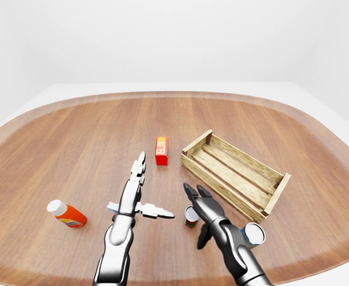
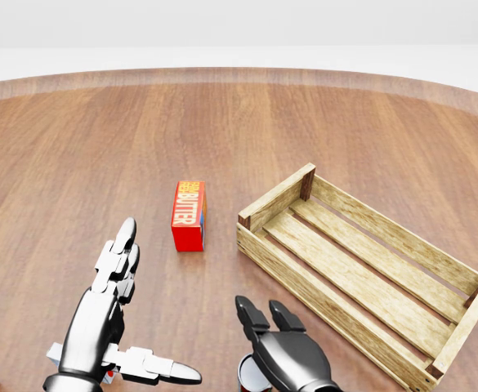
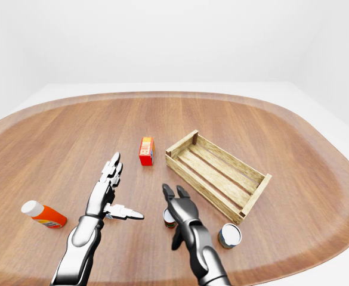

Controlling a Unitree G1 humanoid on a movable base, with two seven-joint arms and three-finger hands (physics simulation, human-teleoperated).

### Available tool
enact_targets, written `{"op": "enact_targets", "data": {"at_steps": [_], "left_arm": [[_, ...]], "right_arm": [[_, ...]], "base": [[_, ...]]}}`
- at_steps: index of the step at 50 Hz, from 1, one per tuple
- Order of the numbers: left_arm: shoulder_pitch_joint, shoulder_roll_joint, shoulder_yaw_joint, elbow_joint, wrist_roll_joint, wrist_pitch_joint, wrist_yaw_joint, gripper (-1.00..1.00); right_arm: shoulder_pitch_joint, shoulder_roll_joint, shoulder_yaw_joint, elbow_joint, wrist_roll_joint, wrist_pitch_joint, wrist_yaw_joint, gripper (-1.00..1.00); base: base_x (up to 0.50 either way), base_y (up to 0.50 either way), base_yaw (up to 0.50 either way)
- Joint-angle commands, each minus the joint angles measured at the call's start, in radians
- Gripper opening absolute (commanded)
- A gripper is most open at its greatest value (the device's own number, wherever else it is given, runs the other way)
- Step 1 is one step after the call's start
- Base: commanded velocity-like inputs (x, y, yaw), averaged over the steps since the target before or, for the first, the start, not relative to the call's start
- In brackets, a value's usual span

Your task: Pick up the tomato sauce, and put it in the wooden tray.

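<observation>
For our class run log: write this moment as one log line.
right hand: open, over tomato sauce can | left hand: open, idle | wooden tray: no can inside | phase: reaching, not grasped

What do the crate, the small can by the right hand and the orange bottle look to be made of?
The wooden tray looks like pale unfinished wood: visible grain, slatted floor, rough matte boards. The tomato sauce can by the right hand seems to be metal, with a greyish lid and a dark printed label. The orange bottle is probably glossy plastic with a white cap, though that stays uncertain.
</observation>
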Motion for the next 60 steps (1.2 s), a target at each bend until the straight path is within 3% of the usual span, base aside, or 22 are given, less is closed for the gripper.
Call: {"op": "enact_targets", "data": {"at_steps": [1, 31, 41, 60], "left_arm": [[-0.003, 0.0, 0.001, 0.001, -0.002, 0.0, -0.001, 1.0], [-0.003, 0.0, 0.003, -0.004, -0.012, 0.0, -0.004, 1.0], [-0.002, 0.0, 0.002, -0.006, -0.011, 0.0, -0.004, 1.0], [0.0, 0.0, 0.001, -0.009, -0.011, 0.0, -0.004, 1.0]], "right_arm": [[-0.004, 0.005, 0.013, 0.016, -0.002, -0.021, 0.013, 1.0], [-0.117, 0.015, -0.039, 0.159, 0.011, -0.021, 0.001, 1.0], [-0.117, 0.021, -0.031, 0.159, 0.027, -0.044, 0.026, 1.0], [-0.141, 0.026, -0.033, 0.213, 0.025, -0.028, 0.045, 1.0]], "base": [[0.0, 0.0, 0.0], [0.0, 0.0, 0.0], [0.0, 0.0, 0.0], [0.0, 0.0, 0.0]]}}
